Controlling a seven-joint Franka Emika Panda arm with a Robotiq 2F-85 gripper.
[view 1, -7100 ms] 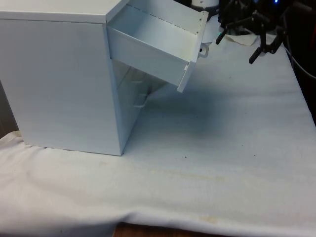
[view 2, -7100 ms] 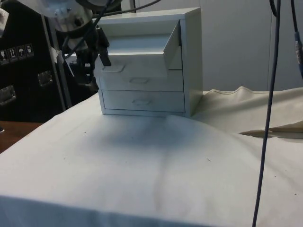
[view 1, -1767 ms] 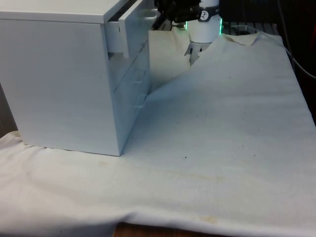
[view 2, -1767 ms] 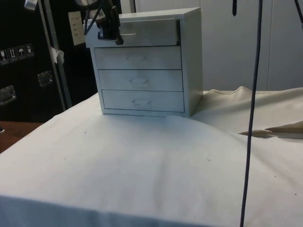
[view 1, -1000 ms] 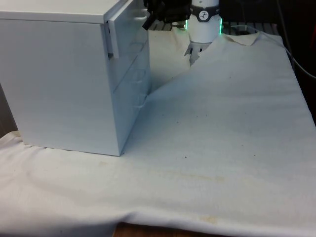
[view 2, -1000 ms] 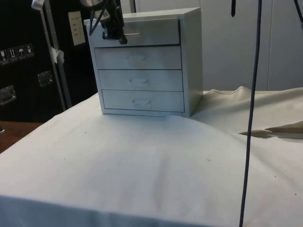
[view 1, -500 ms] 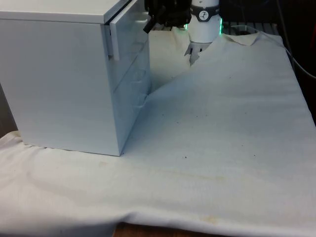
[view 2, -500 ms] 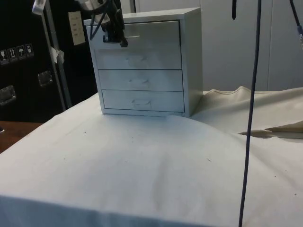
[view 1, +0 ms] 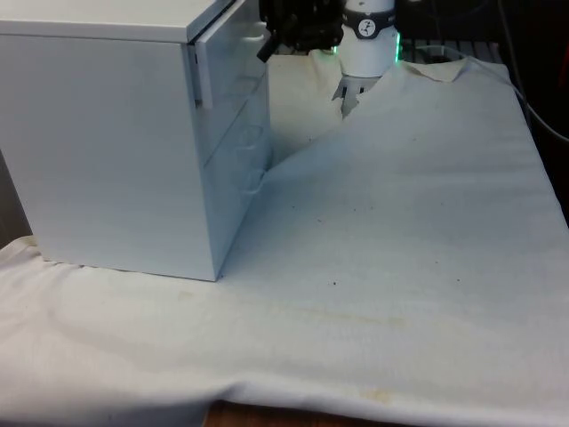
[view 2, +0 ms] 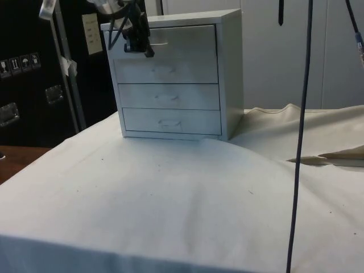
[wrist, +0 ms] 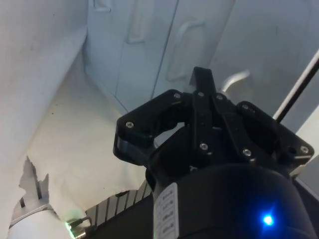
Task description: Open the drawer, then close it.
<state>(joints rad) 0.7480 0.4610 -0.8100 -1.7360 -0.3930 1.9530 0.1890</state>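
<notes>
**Tool at the top drawer's front, drawer nearly shut**

A white chest [view 1: 116, 133] of four drawers is seen on the surface [view 1: 400, 249], which is covered by a white cloth [view 2: 170, 205]. In the front view the chest is turned with its side to the camera and stands at the front view's left; in the side view its drawer fronts are faced.

The top drawer [view 2: 182, 38] is seen almost pushed in: in the front view its front panel [view 1: 233, 44] stands slightly proud of the chest's edge. The three drawers below it are closed.

The black tool [view 2: 138, 41] is held at the top drawer's front, beside the metal handle [view 2: 159, 42], near the side view's left end of that front. In the wrist view the tool [wrist: 202, 87] is seen with its fingers drawn together, their tips [wrist: 200, 79] pointed at the drawer front just beside the handle [wrist: 234, 79]; nothing is seen gripped between them.

No readable writing is found on the chest. Small pictogram labels [view 2: 20, 61] are seen on a dark cabinet behind, too small to be read.
</notes>
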